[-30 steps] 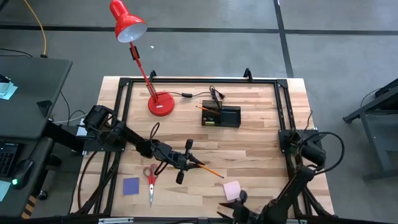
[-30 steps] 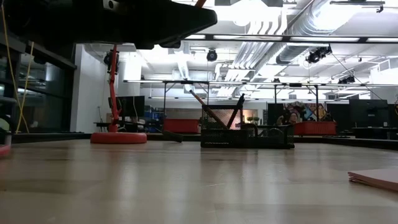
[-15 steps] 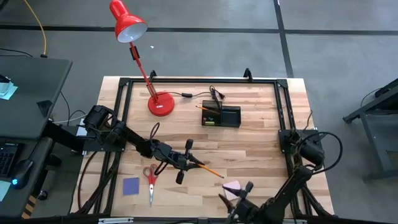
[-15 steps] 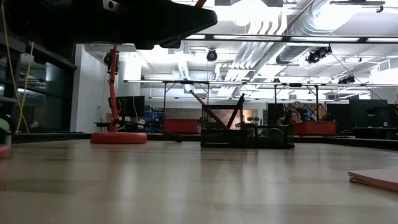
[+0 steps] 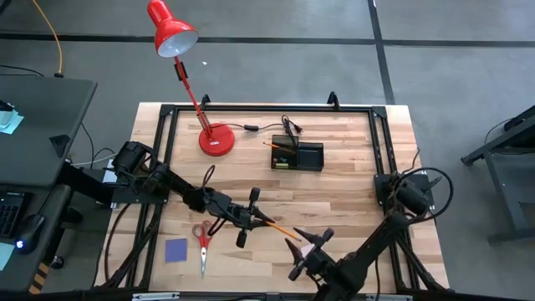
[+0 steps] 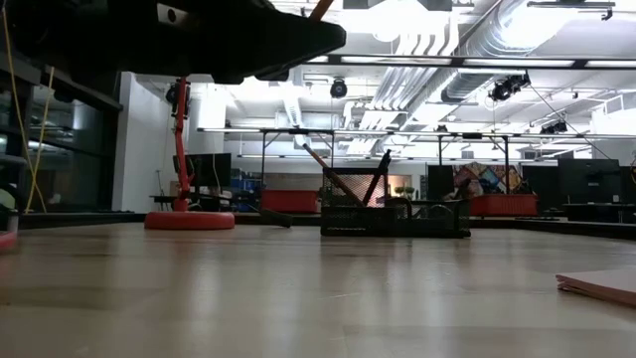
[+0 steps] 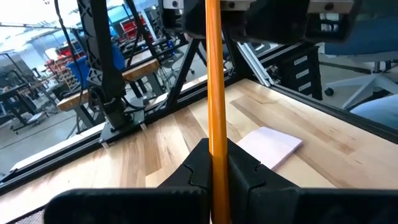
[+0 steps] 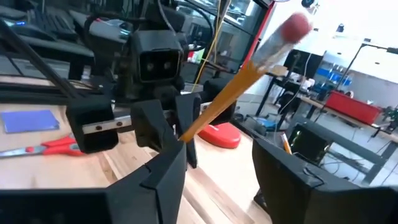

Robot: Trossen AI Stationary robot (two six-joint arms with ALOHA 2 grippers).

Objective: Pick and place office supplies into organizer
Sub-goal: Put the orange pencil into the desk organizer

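An orange pencil (image 5: pixel 282 228) with a pink eraser (image 8: pixel 292 27) hangs above the table's middle, with my left gripper (image 5: pixel 257 218) shut on it. Its eraser end points at my right gripper (image 5: pixel 306 243), which stands open with one finger on either side of that end, apart from it as far as shows. Partly under my right gripper lies the pink sticky pad (image 7: pixel 270 144). Red-handled scissors (image 5: pixel 202 237) and a blue pad (image 5: pixel 176 250) lie flat near the front left. The black organizer (image 5: pixel 298 155) stands at the far middle with several supplies in it. My left gripper pinches the pencil's shaft (image 7: pixel 215 148) between its two fingers, at the end away from the eraser. The fingers come about level from the table's left, and the pencil slants up from them. The pencil is lifted clear of the table, tilted with its eraser end up.
A red desk lamp stands with its round base (image 5: pixel 216 139) left of the organizer, its cord (image 5: pixel 251 128) trailing toward it. A black frame (image 5: pixel 378 159) rims the table. Bare wood lies between the organizer and the grippers.
My right gripper has come from the table's near edge toward the far side, up to the pencil's eraser end, rolling as it went. My left gripper and the pencil have kept still.
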